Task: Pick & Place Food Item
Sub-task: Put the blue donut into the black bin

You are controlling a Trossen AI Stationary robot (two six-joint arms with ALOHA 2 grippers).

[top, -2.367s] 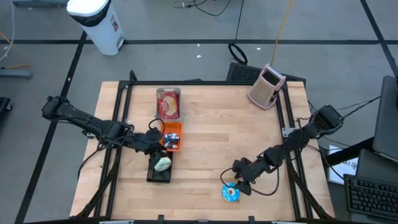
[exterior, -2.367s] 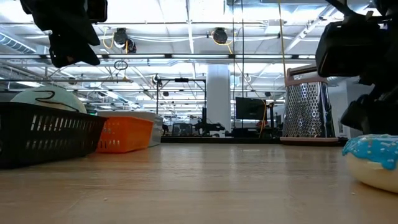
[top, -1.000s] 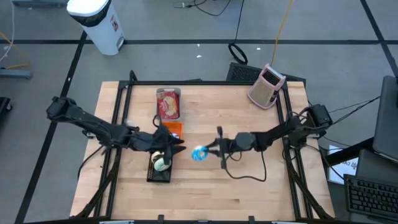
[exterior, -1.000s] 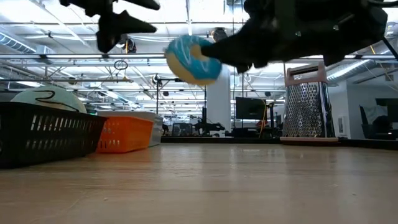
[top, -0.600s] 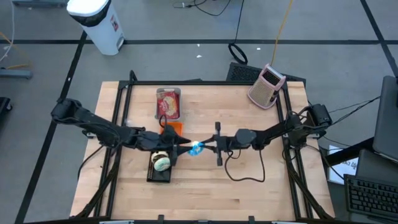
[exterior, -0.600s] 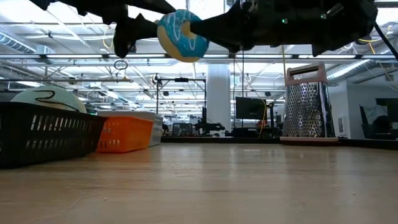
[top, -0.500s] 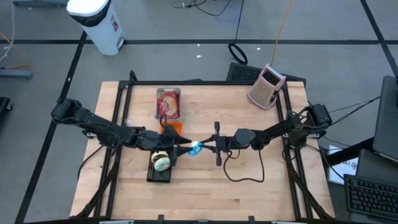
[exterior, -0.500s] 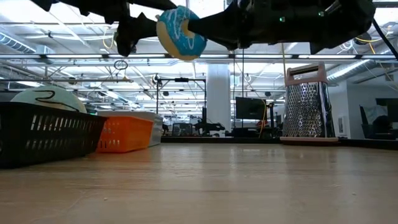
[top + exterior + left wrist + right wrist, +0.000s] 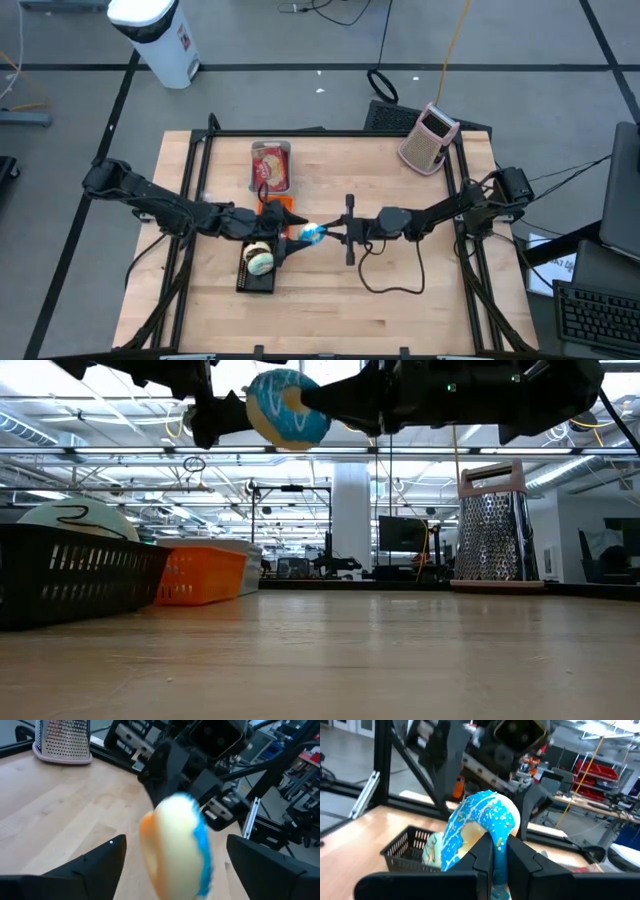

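Note:
A donut with blue icing (image 9: 311,234) hangs above the middle of the table, on edge, with my right gripper (image 9: 323,234) shut on it from the table's right. My left gripper (image 9: 296,232) reaches in from the left and is open. In the left wrist view its two fingers (image 9: 102,862) stand wide on either side of the donut (image 9: 175,850), apart from it. In the low view the donut (image 9: 288,408) is high above the wood, between both grippers. My right gripper pinches the donut's ring (image 9: 496,832) between its two fingers (image 9: 484,856), one on the iced face and one on the plain face. The fingers come about level from the table's right side. The donut stands on edge, lifted clear of the table.
A black basket (image 9: 258,278) holding a pale round food item lies under my left gripper. An orange basket (image 9: 280,206) sits behind it, then a tray of red food (image 9: 270,166). A metal grater (image 9: 430,138) stands at the far right corner. Bare wood lies in front.
My right gripper has carried the donut up and toward the table's left, and has turned a long way. My left gripper has come toward the donut and has opened wide, its fingers now on either side of it.

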